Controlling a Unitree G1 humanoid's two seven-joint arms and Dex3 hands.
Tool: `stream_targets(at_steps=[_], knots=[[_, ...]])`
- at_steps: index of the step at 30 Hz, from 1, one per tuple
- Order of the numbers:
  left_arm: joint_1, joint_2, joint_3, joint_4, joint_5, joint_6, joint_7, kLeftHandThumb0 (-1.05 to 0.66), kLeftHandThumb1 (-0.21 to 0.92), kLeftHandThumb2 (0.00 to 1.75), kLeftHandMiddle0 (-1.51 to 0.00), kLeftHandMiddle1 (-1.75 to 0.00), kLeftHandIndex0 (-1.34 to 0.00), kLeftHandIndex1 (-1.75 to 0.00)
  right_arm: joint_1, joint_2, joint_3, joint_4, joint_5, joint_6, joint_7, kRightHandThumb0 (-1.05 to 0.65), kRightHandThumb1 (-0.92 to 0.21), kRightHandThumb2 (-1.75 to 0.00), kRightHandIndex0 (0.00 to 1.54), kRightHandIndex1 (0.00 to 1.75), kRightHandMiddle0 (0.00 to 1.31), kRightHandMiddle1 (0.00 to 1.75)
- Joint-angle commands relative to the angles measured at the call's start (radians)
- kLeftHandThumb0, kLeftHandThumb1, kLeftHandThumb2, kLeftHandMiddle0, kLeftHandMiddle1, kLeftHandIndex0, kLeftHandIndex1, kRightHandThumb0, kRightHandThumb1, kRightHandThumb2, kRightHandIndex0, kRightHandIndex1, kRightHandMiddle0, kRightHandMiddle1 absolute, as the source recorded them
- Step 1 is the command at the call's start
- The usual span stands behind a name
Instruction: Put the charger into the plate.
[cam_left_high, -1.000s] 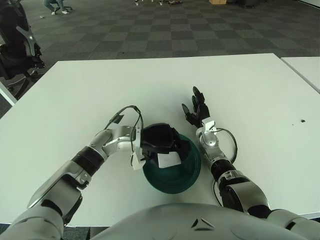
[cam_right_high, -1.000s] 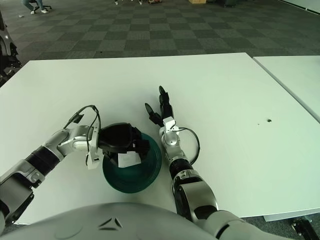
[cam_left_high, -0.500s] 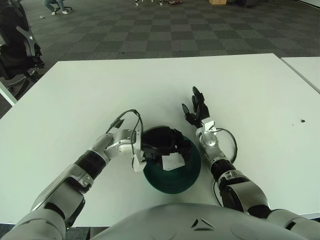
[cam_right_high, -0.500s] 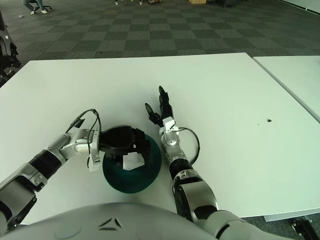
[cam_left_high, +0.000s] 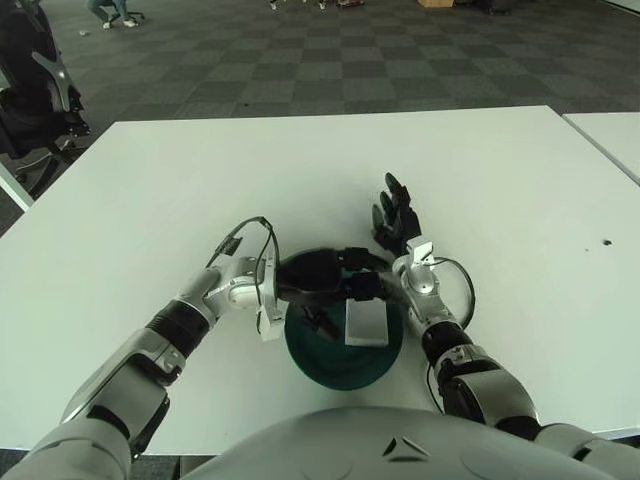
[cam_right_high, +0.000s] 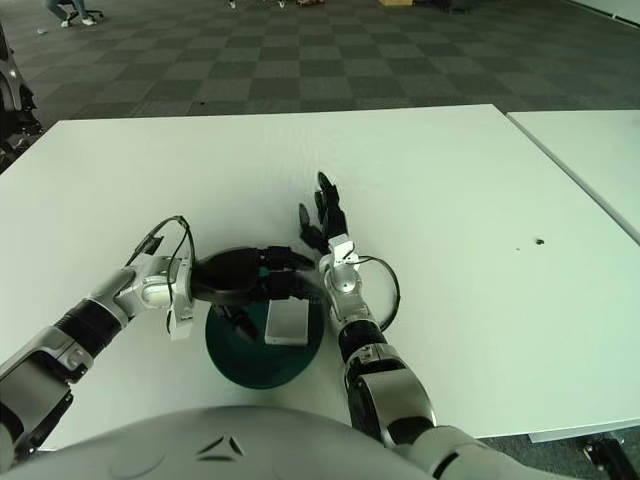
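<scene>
White table — broad, filling most of both views, with a second table edge at far right. Dark green plate on it, directly beneath the left hand and just left of the right forearm. Left hand extended over the plate's far rim, fingers stretched out toward the right and spread, gripping nothing. Right hand just beyond and to the right of the left fingertips, fingers straight and loosely apart, pointing away across the table, likewise holding nothing; contact with the tabletop cannot be told. White charger — flat, rectangular — lying inside the plate, just below the left fingertips and apart from them, nearer the plate's right side. Thin black cable looped above the left wrist.
</scene>
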Motion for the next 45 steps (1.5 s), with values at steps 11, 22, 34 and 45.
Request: stream_targets(at_steps=[11,22,34,45], knots=[[-0.051,-0.016,0.081,0.101,0.082,-0.137,0.113,-1.05,0.92,0.86,0.0,0.0,0.0,0.0,0.252,0.157,-0.122,-0.093,0.246,0.209,-0.007,-0.58,-0.92,-0.88,0.16,0.0,0.0,0.26],[-0.127,0.017,0.106,0.126,0.016,-0.171,0.098,-1.05,0.92,0.8,0.0,0.0,0.0,0.0,0.306,0.266,-0.117,-0.233,0.431,0.218,0.132,-0.65,-0.92,-1.0,0.1,0.0,0.0,0.18],[-0.036,0.146,0.096,-0.137,-0.653,0.16,-0.112,-1.05,0.92,0.67,0.0,0.0,0.0,0.0,0.208,-0.135,0.042,0.225,0.098,0.106,0.123,-0.78,-0.92,-0.93,0.0,0.0,0.0,0.02],[0.067,-0.143,0.26,-0.006,-0.716,0.46,0.068,-1.05,0.92,0.79,0.0,0.0,0.0,0.0,0.128,-0.06,0.091,0.28,-0.037,0.141,-0.106,-0.79,-0.92,-0.61,0.12,0.04,0.02,0.15]])
